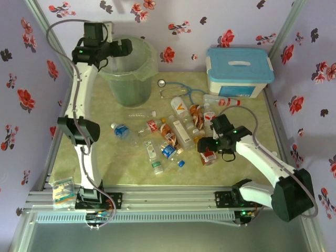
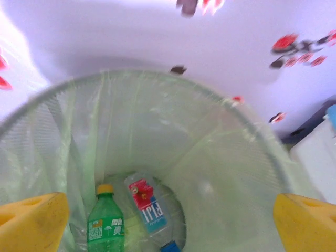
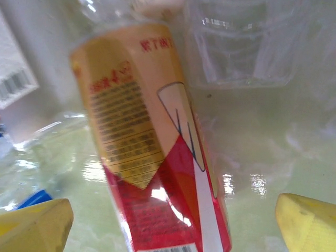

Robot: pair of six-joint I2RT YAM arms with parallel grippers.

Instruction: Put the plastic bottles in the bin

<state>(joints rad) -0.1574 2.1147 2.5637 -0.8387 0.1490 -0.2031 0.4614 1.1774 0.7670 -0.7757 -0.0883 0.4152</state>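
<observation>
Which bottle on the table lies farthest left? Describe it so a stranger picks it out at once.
Find the tall green bin at the table's far left corner. Nearer than it lies one clear bottle alone, and nearer still, left of the main heap, sits the blue-labelled bottle. It is short, lies apart from the heap, and no other bottle is further left.

The right gripper (image 3: pixel 170 228) was wide open, with its yellow fingers (image 3: pixel 34 226) low at each side. Between them, touching neither, lay an orange and red bottle (image 3: pixel 152 157). A clear bottle (image 3: pixel 241 47) lay past it on the shiny green table (image 3: pixel 262 147). A blue cap (image 3: pixel 34 199) peeked out just above the left finger.
</observation>
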